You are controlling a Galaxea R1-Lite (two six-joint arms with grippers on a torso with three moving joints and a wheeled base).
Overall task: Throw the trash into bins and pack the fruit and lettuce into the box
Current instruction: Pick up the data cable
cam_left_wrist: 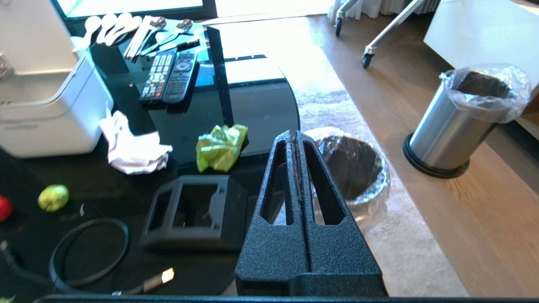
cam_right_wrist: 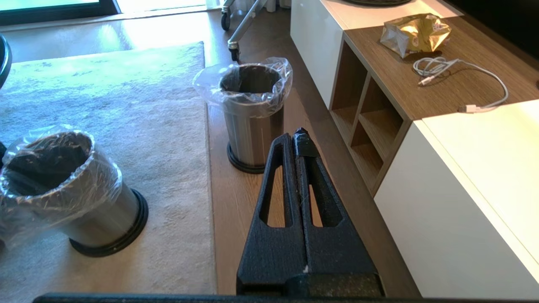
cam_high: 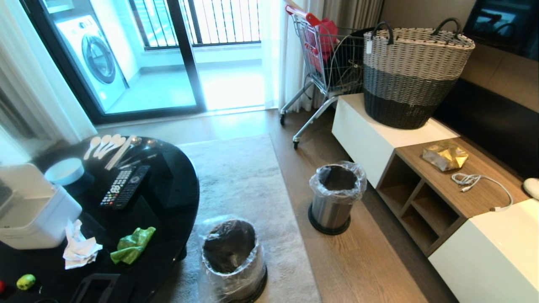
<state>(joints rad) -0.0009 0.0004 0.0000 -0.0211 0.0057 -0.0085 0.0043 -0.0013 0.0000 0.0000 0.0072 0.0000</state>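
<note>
On the black table lie a crumpled white tissue (cam_high: 80,250), a green wrapper, a green apple (cam_high: 26,281) and a red apple (cam_left_wrist: 3,207). Beside them stands the white box (cam_high: 33,210) with its lid up. One steel bin (cam_high: 233,259) stands on the rug by the table. The other bin (cam_high: 335,195) is on the wood floor by the low cabinet. A gold wrapper (cam_high: 445,155) lies on the cabinet's wooden top. My left gripper (cam_left_wrist: 296,134) is shut and empty, above the table's edge. My right gripper (cam_right_wrist: 297,134), also shut and empty, hangs over the floor near the far bin (cam_right_wrist: 250,109).
A woven basket (cam_high: 414,71) and a white cable (cam_high: 480,185) sit on the cabinet, with a shopping cart (cam_high: 324,54) behind. The table also holds two remotes (cam_high: 124,185), spoons (cam_high: 103,145), a black open-framed tray (cam_left_wrist: 196,212) and a black cable loop (cam_left_wrist: 88,252).
</note>
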